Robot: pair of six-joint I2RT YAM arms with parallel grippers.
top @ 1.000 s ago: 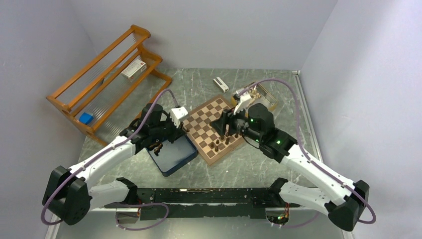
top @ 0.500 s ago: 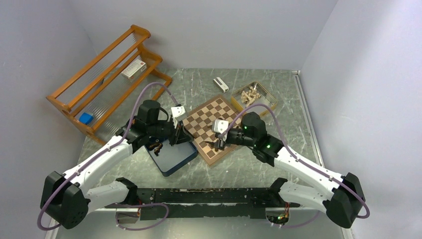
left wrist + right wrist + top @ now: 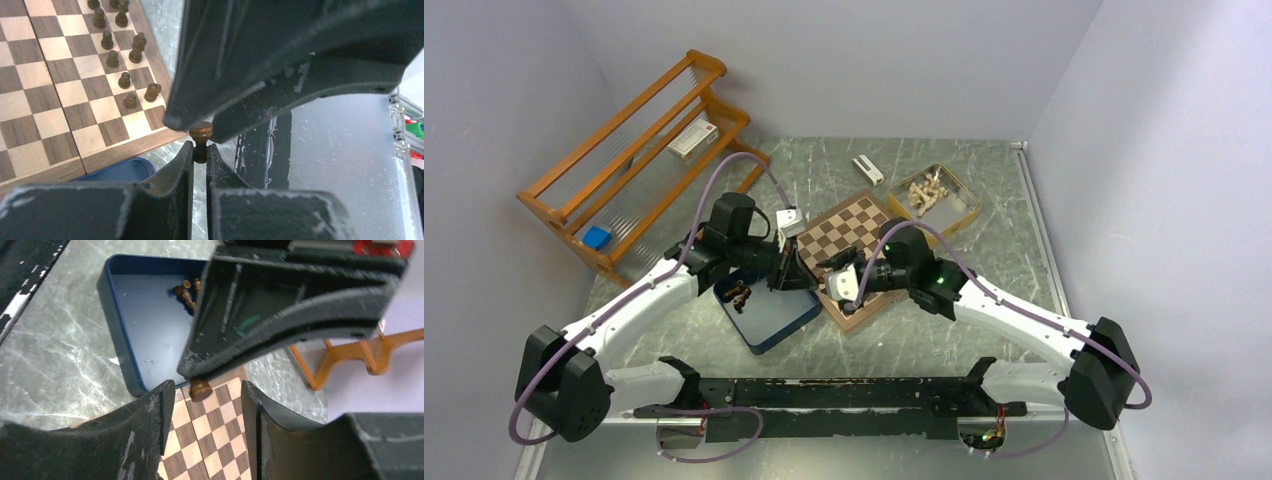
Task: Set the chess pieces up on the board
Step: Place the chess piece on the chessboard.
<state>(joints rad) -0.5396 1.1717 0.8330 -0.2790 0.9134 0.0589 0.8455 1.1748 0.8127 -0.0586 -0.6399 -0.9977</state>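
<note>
Pale walls enclose a grey-green marbled table [image 3: 824,170], with a wooden rack [image 3: 639,140] at the rear left. The board [image 3: 849,225] lies cornerwise at the middle, and a blue box [image 3: 774,318] sits just beside its near left edge. Above that edge the left gripper [image 3: 200,150] is clenched on one dark chess piece [image 3: 201,134]. The piece's long axis runs straight out along the fingers, broad end pointing into the right gripper [image 3: 207,395], whose jaws stand released either side of it, apart.
</note>
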